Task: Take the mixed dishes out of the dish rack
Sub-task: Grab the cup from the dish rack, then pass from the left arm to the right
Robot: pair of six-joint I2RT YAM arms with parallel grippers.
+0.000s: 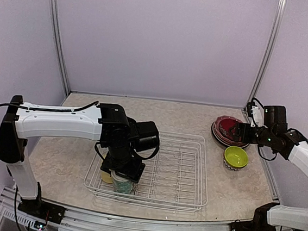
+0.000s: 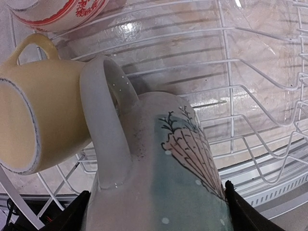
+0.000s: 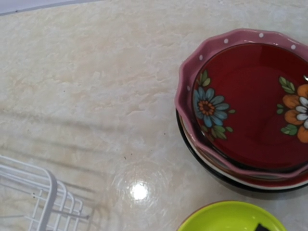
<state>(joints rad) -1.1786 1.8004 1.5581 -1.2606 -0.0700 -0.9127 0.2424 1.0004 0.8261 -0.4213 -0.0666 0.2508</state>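
Observation:
The dish rack [image 1: 184,170] sits mid-table. My left gripper [image 1: 121,182] reaches down into its near-left corner and is shut on the tall floral cup [image 2: 183,178], one black finger [image 2: 240,211] on each side. The pale yellow mug [image 2: 38,120] stands upside down against the cup's handle; it also shows in the top view [image 1: 105,176]. A red-patterned bowl [image 2: 57,9] sits beyond the mug. A plate stack topped by the maroon floral plate [image 3: 250,106] and the lime-green bowl [image 1: 236,156] stand right of the rack. My right gripper [image 1: 246,131] hovers by the stack; its fingers show in the top view.
The rack's far corner [image 3: 43,192] shows in the right wrist view, with bare marble table [image 3: 120,96] between it and the plates. Purple walls with metal posts [image 1: 59,46] enclose the table on three sides.

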